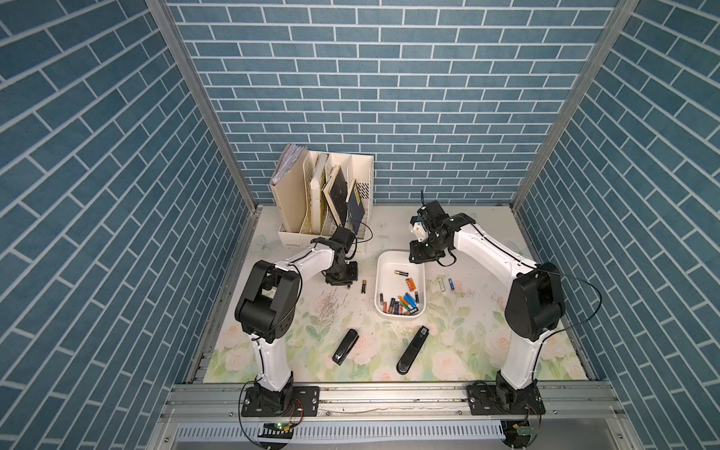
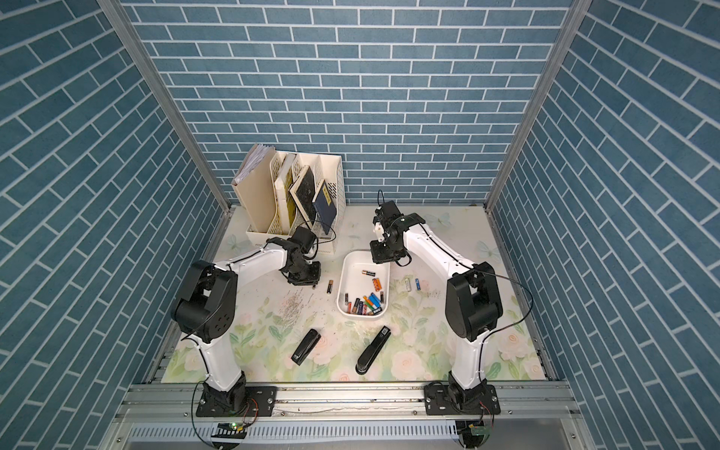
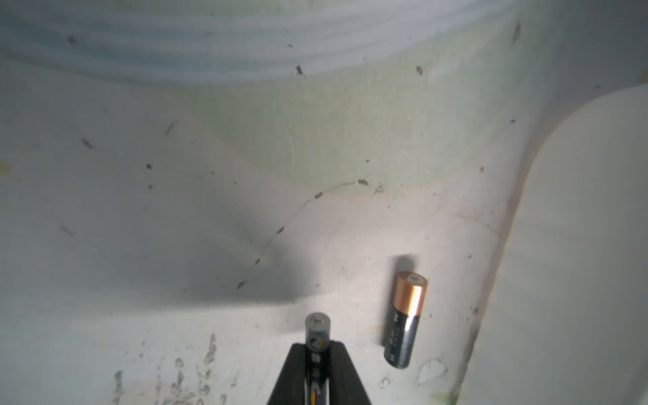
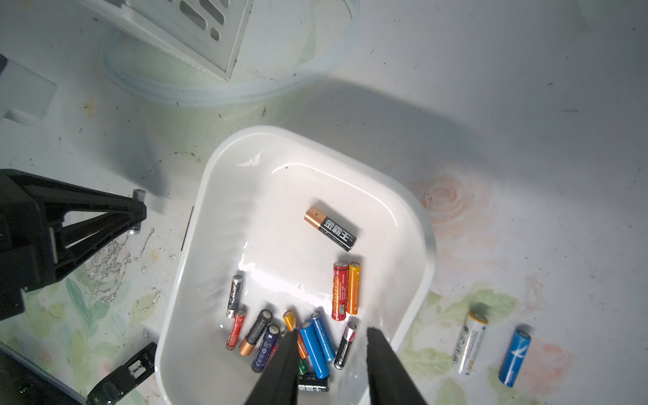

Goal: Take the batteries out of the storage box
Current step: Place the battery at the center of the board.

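- The left gripper (image 3: 318,350) is squeezed tight on one grey-topped battery (image 3: 317,328), and the top of it pokes out past the fingertips
- In both top views this gripper (image 1: 345,281) hangs low over the table (image 1: 467,350), on the left of the storage box (image 1: 391,290) and outside it
- A black and gold battery (image 1: 363,286) lies flat on the table between the left gripper and the box, near the box wall and not touching the gripper
- The right gripper (image 4: 331,335) has its jaws partly apart, with nothing between them
- It hangs above the box near the far right corner (image 1: 419,255), and it is well above the batteries
- The storage box sits in the middle of the table, between the two arms
- Most of the batteries (image 1: 401,306) lie in a heap at the near end of the box: blue, orange, red, black and green ones
- One more black cell with a gold end (image 4: 330,228) lies alone in the middle of the box, and a red and orange pair (image 4: 346,291) lies side by side near it
- A white battery (image 1: 441,284) and a blue battery (image 1: 451,283) lie on the table just right of the box
- Two black staplers (image 1: 345,346) lie nearer the front, and a cream file holder (image 1: 296,198) with books stands at the back left
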Robot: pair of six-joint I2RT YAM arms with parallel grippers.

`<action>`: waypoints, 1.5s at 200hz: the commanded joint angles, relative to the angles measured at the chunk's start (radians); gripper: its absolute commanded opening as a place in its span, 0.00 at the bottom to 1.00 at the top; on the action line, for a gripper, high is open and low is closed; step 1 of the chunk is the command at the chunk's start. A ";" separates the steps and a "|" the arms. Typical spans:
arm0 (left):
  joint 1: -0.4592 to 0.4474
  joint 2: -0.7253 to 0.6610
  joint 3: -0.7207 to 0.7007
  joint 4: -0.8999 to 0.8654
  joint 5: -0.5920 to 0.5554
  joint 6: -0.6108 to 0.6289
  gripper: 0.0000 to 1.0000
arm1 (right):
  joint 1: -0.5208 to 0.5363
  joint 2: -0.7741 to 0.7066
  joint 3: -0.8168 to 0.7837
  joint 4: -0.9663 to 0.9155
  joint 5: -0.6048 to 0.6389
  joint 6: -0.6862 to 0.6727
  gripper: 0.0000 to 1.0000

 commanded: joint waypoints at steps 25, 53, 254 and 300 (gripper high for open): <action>-0.001 0.043 0.036 0.018 0.043 0.022 0.18 | 0.007 0.022 0.013 -0.028 0.015 0.020 0.36; -0.002 0.052 0.031 0.023 0.057 0.022 0.18 | 0.006 0.031 0.013 -0.028 0.013 0.018 0.36; -0.015 0.054 0.036 0.018 0.051 -0.009 0.34 | 0.007 0.047 -0.005 -0.021 0.013 0.000 0.36; -0.019 0.027 0.054 0.006 0.032 -0.026 0.37 | 0.026 0.041 -0.049 0.016 -0.006 0.020 0.36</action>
